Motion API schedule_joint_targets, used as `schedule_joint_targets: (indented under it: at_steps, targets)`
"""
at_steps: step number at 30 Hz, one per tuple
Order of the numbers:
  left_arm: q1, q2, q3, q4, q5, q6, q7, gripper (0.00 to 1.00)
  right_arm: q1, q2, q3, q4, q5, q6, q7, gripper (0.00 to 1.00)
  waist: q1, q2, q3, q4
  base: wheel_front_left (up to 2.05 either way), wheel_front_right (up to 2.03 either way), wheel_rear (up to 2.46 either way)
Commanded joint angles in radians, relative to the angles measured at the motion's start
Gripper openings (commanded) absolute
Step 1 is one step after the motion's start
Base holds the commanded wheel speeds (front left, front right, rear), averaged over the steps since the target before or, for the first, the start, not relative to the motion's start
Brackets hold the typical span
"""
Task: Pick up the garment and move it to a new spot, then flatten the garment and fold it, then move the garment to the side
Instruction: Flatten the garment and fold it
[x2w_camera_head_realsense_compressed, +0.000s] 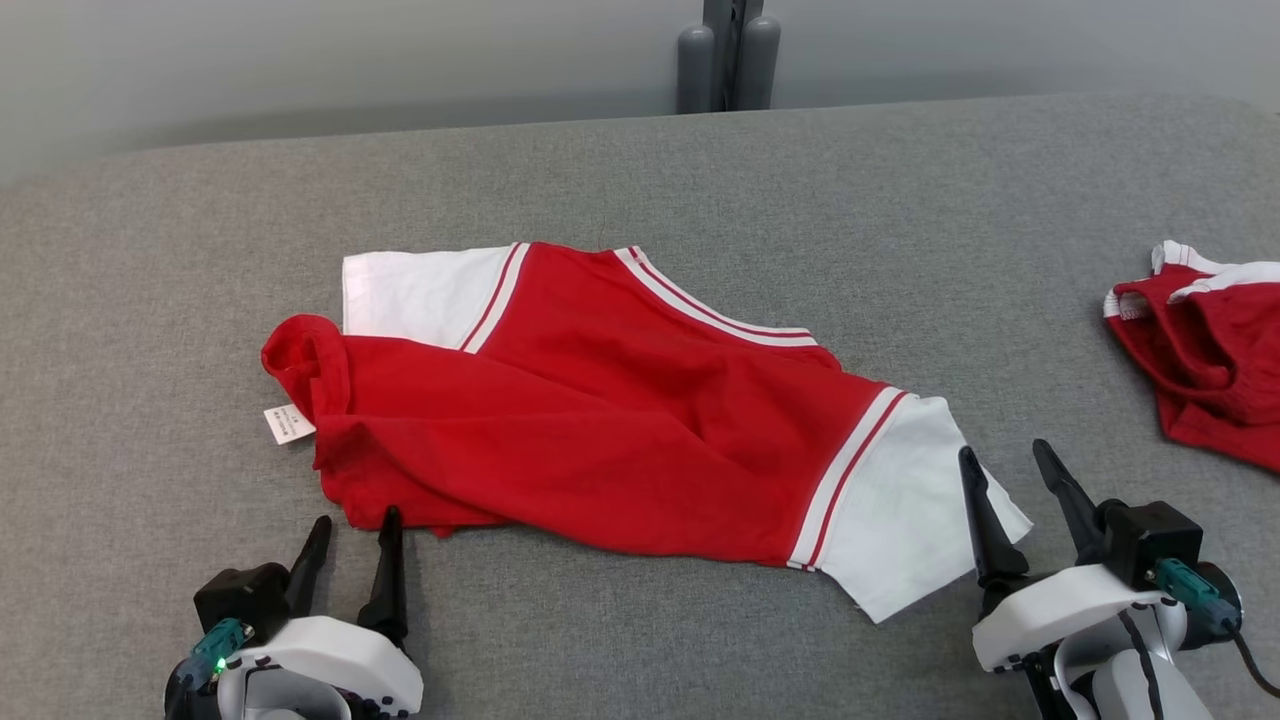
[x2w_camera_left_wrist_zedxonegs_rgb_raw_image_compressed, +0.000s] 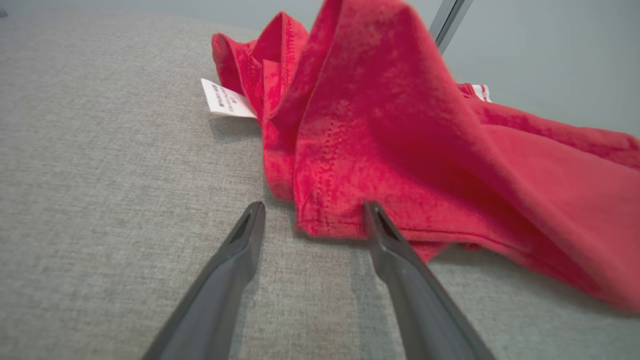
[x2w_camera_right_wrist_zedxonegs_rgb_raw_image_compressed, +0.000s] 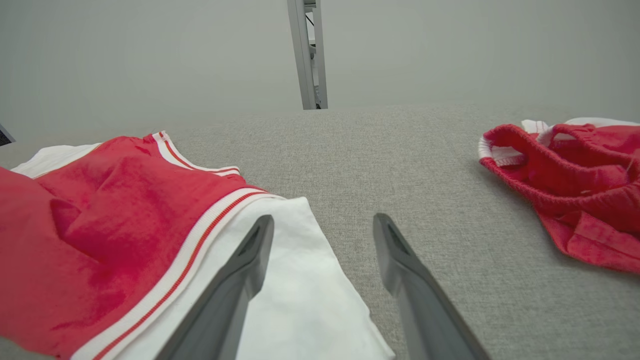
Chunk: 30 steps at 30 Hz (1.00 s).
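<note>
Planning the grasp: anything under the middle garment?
Grey tabletop shows all round the middle garment; a white label pokes out at its left end. Anything beneath the fabric itself is covered.

This looks like a robotics lab's test bench: a wide table (x2w_camera_head_realsense_compressed: 900, 200) covered in plain grey fabric, a plain pale grey wall (x2w_camera_head_realsense_compressed: 300, 60) behind its far edge, a metal frame post (x2w_camera_head_realsense_compressed: 727, 50) standing there, and a red-and-white garment (x2w_camera_head_realsense_compressed: 600, 420) laid out mid-table.

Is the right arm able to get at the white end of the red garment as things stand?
Likely yes: the right gripper stands open at the white end, one finger over the cloth, with nothing lying between.
</note>
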Motion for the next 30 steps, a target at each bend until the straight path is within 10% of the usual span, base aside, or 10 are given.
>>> schedule_joint_targets:
  at_steps: [1, 14, 16, 20, 30]
  targets:
    - [-0.014, 0.005, 0.001, -0.002, -0.011, -0.008, 0.000, 1.00, -0.009, -0.005, -0.002, -0.001, -0.007, 0.000, 0.000, 1.00, 0.0000, 0.0000, 0.004, 0.003, 0.00, 0.00, 0.00]
    - [-0.033, 0.005, -0.008, -0.001, -0.049, -0.050, 0.000, 1.00, -0.030, -0.005, -0.002, 0.001, 0.001, 0.000, 0.000, 1.00, 0.0000, 0.0000, 0.030, -0.001, 0.00, 0.00, 0.00]
    - [-0.036, 0.004, -0.017, -0.001, -0.057, -0.055, 0.000, 0.82, -0.032, -0.005, -0.005, 0.001, 0.003, 0.000, 0.000, 1.00, 0.0000, 0.0000, 0.032, -0.002, 0.00, 0.00, 0.00]
    - [-0.037, 0.005, -0.022, 0.005, -0.057, -0.062, 0.000, 0.00, -0.033, -0.005, -0.011, 0.004, 0.007, 0.000, 0.000, 1.00, 0.0000, 0.0000, 0.034, -0.002, 0.00, 0.00, 0.00]
    - [0.002, 0.005, -0.019, -0.030, -0.037, -0.069, 0.000, 0.00, -0.002, -0.005, -0.052, 0.061, -0.011, 0.000, 0.000, 1.00, 0.0000, 0.0000, 0.008, 0.034, 0.00, 0.00, 0.00]
